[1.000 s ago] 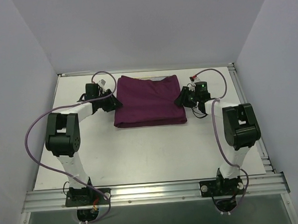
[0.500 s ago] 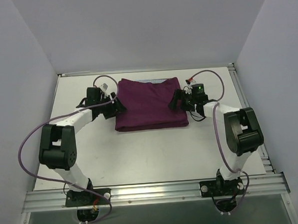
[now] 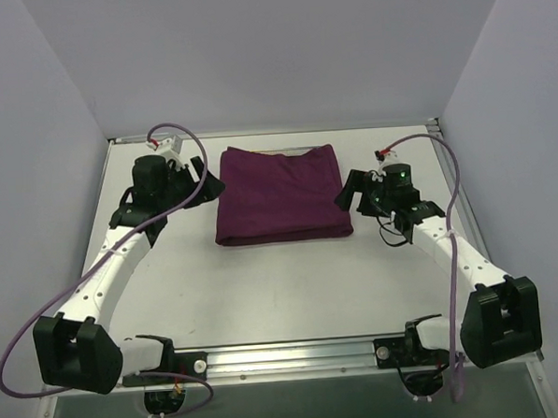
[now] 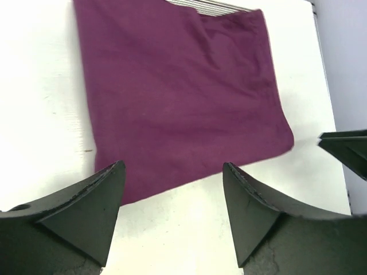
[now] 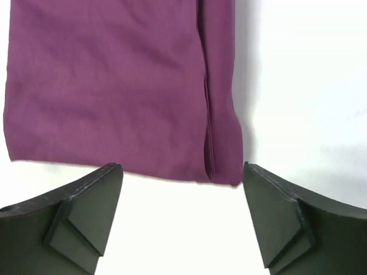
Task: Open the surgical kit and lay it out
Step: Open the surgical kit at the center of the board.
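Observation:
The surgical kit [image 3: 280,194] lies at the back middle of the table as a folded dark maroon cloth bundle. A thin strip of silver wire mesh [image 4: 213,6] peeks out at its far edge. My left gripper [image 3: 210,182] hovers just off the bundle's left edge, open, nothing between its fingers. In the left wrist view the cloth [image 4: 178,91] lies ahead of the left gripper [image 4: 172,169]. My right gripper [image 3: 346,191] stands open just off the right edge. In the right wrist view a fold seam [image 5: 206,114] runs along the cloth [image 5: 109,86] ahead of the right gripper [image 5: 181,169].
The white table [image 3: 283,284] is walled in by pale panels on three sides. An aluminium rail [image 3: 287,354] with both arm bases runs along the near edge. Purple cables [image 3: 41,315] loop off each arm. The right gripper's fingers [image 4: 347,150] show in the left wrist view.
Both grippers have opened and drawn back from the cloth's side edges. Both arms have stretched out, their elbows dropping toward the near edge. The cloth bundle lies flat.

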`<state>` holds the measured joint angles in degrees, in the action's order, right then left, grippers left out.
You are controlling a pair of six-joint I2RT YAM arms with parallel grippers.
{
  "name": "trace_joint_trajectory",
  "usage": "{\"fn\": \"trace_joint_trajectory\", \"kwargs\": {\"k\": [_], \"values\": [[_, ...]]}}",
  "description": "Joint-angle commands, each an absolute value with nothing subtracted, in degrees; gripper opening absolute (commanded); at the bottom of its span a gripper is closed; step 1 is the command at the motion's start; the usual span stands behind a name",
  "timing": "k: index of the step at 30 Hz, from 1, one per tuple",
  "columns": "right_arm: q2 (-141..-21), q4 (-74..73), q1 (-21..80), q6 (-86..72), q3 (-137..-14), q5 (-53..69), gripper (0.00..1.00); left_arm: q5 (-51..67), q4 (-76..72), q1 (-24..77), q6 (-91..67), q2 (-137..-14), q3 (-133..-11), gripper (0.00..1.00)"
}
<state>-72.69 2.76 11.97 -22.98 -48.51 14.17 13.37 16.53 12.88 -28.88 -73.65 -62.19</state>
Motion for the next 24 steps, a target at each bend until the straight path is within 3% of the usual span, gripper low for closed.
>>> {"fn": "trace_joint_trajectory", "kwargs": {"k": [1, 8, 15, 24], "values": [[-70.75, -0.53, 10.12, -27.06, -43.09, 17.65, 0.86, 16.96, 15.3, 15.2, -28.03, -70.85, -60.74, 0.76], [-73.65, 11.58, 4.84, -33.22, -37.27, 30.13, 0.72, 16.35, 13.45, 25.39, -26.54, -72.42, -62.23, 0.72], [-77.43, 17.83, 4.66, -35.94, -35.69, 33.48, 0.69, 12.66, 10.02, 34.79, -25.49, -76.37, -63.19, 0.72], [-79.89, 23.02, 4.66, -39.11, -34.72, 35.07, 0.62, 9.41, 8.53, 39.2, -24.79, -81.12, -65.04, 0.72]]}}
